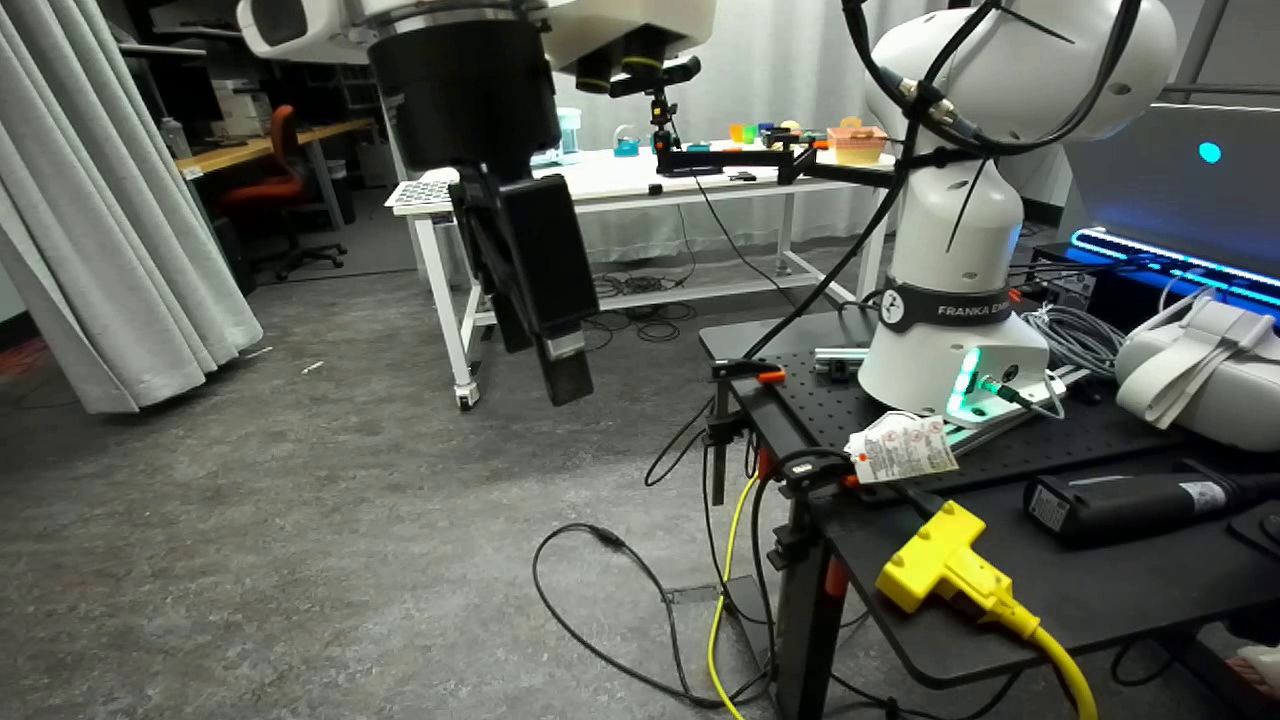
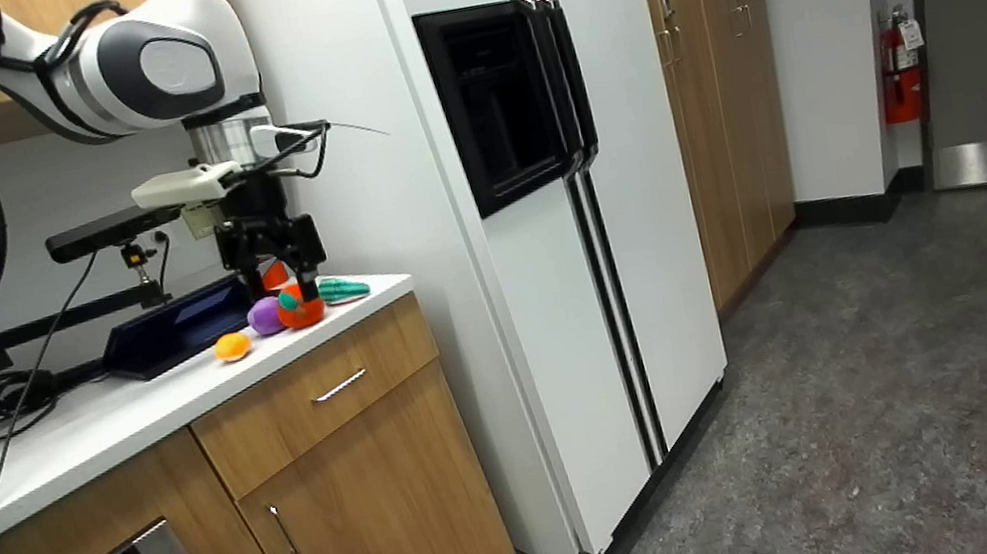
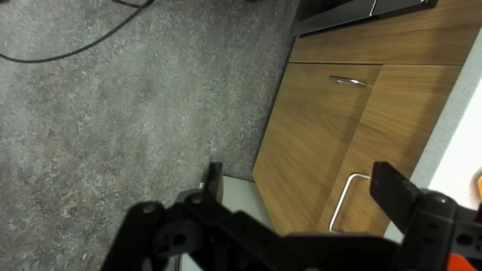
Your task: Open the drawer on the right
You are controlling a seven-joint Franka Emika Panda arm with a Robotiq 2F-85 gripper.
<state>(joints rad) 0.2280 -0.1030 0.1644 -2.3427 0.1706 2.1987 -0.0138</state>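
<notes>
The drawer is shut. Its light wood front (image 2: 289,412) sits under the right end of the counter in an exterior view and also shows in the wrist view (image 3: 389,139); its inside is hidden. A silver bar handle (image 3: 342,201) is on this front and also shows in an exterior view (image 2: 339,386). My gripper (image 3: 297,177) is open and empty. In the wrist view the handle appears between the fingers, nearer the right one, with no grip on it. In an exterior view the gripper (image 2: 282,286) points down, above handle height; another exterior view shows the gripper (image 1: 545,365) over the floor.
The white countertop (image 2: 113,420) bears an orange toy (image 2: 233,346), purple toy (image 2: 265,316), red toy (image 2: 304,312), green toy (image 2: 343,289) and blue tray (image 2: 178,328). A white fridge (image 2: 385,235) stands beside the drawer. A cabinet door (image 2: 382,510) is below it.
</notes>
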